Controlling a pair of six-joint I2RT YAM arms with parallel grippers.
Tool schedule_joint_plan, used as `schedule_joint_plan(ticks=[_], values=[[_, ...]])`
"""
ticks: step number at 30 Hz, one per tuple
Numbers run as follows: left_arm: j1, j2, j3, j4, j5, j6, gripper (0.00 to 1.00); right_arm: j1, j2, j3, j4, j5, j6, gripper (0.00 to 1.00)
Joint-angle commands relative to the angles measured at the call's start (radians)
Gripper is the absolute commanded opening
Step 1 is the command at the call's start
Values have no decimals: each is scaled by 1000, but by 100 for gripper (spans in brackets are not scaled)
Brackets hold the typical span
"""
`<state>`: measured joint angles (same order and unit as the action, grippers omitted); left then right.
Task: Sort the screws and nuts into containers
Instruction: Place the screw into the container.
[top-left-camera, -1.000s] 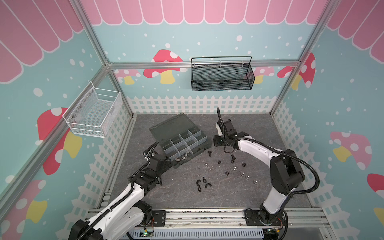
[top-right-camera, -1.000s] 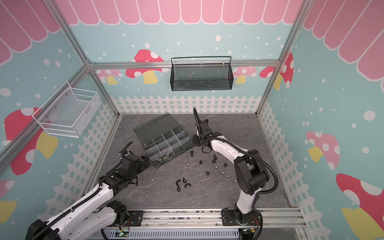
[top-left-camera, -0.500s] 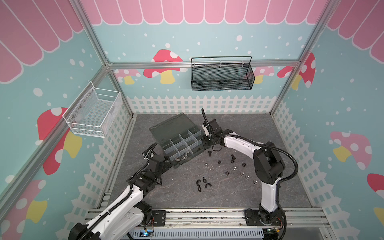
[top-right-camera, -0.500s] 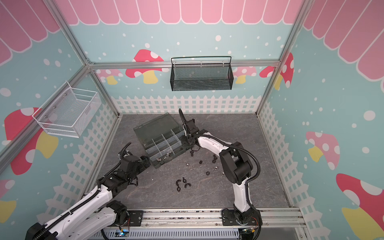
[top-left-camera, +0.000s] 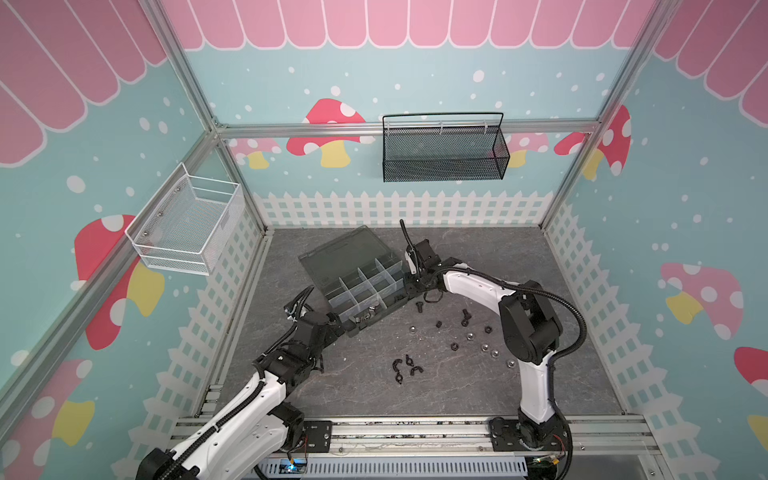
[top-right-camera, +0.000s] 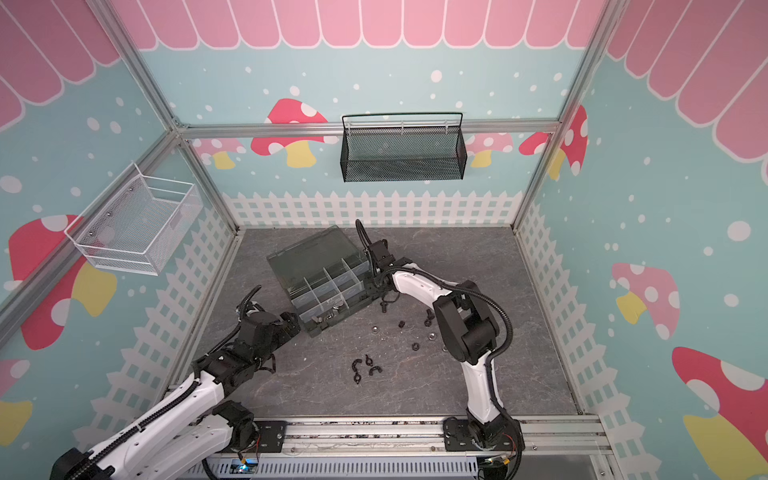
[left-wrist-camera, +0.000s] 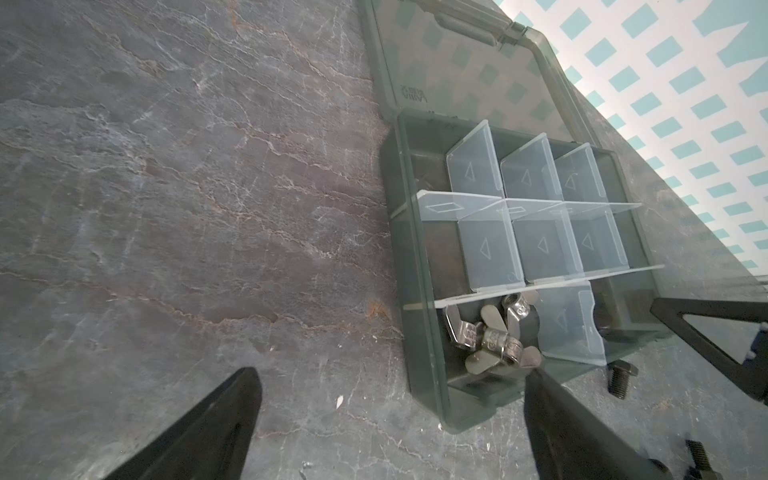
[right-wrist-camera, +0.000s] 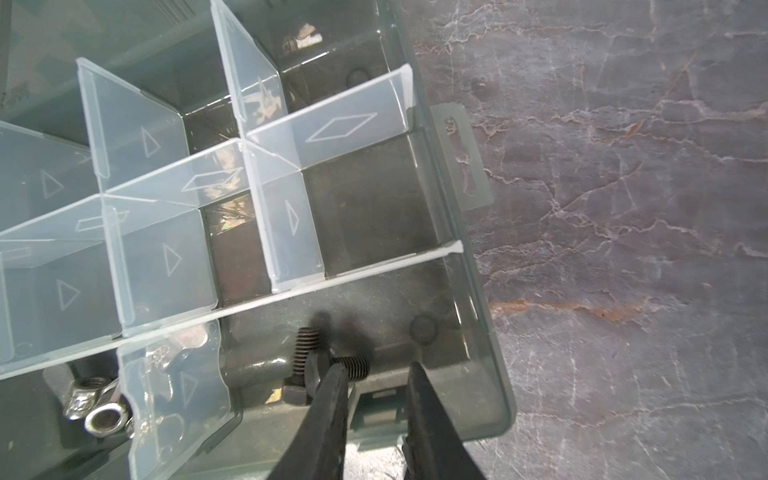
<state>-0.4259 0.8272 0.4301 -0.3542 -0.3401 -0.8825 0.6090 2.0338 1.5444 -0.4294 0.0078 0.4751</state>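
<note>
Closest to the rail, the left gripper (left-wrist-camera: 386, 419) sits low over the grey stone-patterned tabletop (top-left-camera: 457, 386) with its fingers spread wide and nothing between them, right by the near corner of the organizer box (top-left-camera: 365, 291). Out on the bare table lie the loose parts: a small cluster of black winged nuts (top-left-camera: 405, 368), and further towards the right arm a scatter of black hex nuts (top-left-camera: 456, 345), shiny domed nuts (top-left-camera: 484, 347) and a few black screws (top-left-camera: 419, 306).

The box rests with its smoky lid (top-left-camera: 345, 253) folded back flat. In the left wrist view, silver winged nuts (left-wrist-camera: 490, 336) fill the corner compartment nearest that gripper.

Beyond them, the right gripper (right-wrist-camera: 376, 374) hangs over the box's other near-side compartment. Its jaws stand a little apart, and two black screws (right-wrist-camera: 328, 353) lie on the compartment floor just at the tip of one finger (right-wrist-camera: 328, 399); nothing sits between the fingers.

On the walls behind hang a white wire basket (top-left-camera: 187, 228) and a black mesh basket (top-left-camera: 442, 151).
</note>
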Motion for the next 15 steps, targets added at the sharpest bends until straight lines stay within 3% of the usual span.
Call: schedule_joint_plan(ticks=[1, 15], values=[[8, -10, -4, -5, -9, -9, 99, 4, -12, 28, -22, 29, -7, 27], [9, -6, 8, 7, -13, -12, 99, 3, -266, -148, 6, 107, 21, 28]])
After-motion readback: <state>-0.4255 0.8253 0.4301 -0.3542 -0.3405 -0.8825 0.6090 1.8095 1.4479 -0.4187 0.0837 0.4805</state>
